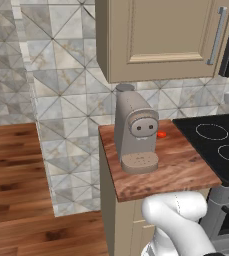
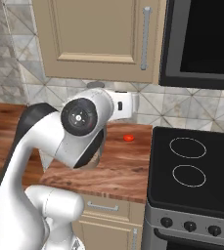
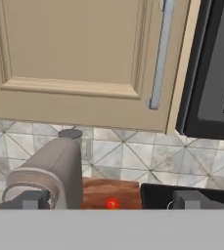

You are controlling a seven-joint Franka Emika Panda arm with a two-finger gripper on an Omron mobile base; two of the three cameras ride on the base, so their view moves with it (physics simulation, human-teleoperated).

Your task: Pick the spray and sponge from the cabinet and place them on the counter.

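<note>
The cabinet (image 3: 69, 53) door is shut, handle (image 3: 161, 53) on its right side, so spray and sponge can't be seen. The pincer (image 3: 111, 200) is spread wide, nothing held, aimed at that door. Below, the counter (image 1: 181, 162) is taken up by a coffee machine (image 1: 135, 131) and a small red thing (image 1: 161, 134).

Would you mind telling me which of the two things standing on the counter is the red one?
The small round thing behind the coffee machine, near the stovetop; the machine is tall and grey.
</note>
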